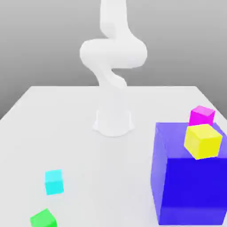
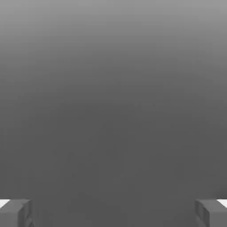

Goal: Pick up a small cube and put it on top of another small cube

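The small cyan cube [image 1: 54, 181] rests on the white table toward the exterior view's left, near the front. A small green cube [image 1: 43, 219] lies just in front of it, apart from it. In the hand view my gripper [image 2: 113, 213] is open, its two grey fingertips [image 2: 15, 213] far apart with nothing between them, facing a plain grey background. The white arm [image 1: 113, 55] rises from its base [image 1: 113, 122] at the table's middle and bends upward out of the exterior view.
A big blue cube [image 1: 190, 186] stands at the exterior view's right front. A yellow cube [image 1: 203, 141] sits on top of it, and a magenta cube [image 1: 201, 115] sits behind the yellow one. The table's far edge [image 1: 115, 87] runs behind the base.
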